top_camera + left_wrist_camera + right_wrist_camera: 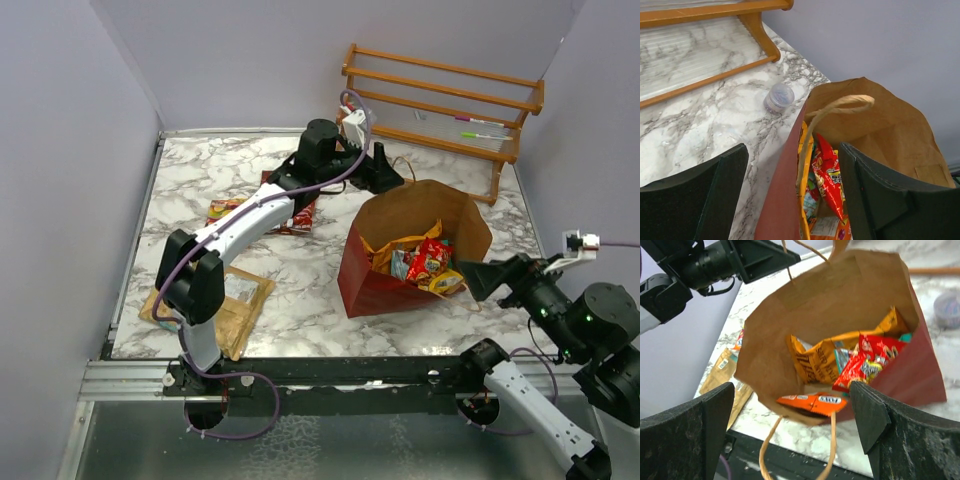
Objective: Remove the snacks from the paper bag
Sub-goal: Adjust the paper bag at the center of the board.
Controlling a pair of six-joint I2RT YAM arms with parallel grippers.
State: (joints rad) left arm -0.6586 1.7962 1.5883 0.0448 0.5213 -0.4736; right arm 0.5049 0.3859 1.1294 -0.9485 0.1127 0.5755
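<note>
Paper bag (372, 285) is found on the counter (200, 180), right of centre, between the two arms. Its mouth is turned up and toward the right arm; how far it leans cannot be told. Its long axis is judged to run base to mouth.

Snacks (428, 262) are piled low inside:
- Orange chip bag (815, 360) is set slantwise against the back wall.
- Red packet (865, 365) is laid over it to one side.
- Small orange packet (812, 401) is lodged flat at the lip, long axis along the rim.

Handling: packets are judged light, crinkly and slippery, with crushable contents. A pinch on a sealed edge or corner is preferred. The bag itself is judged thin and easily dragged.

Left end effector (792, 150) is spread wide astride the bag's wall and handle (840, 105), with nothing gripped. Right end effector (791, 387) is spread wide before the mouth, with nothing held.
</note>
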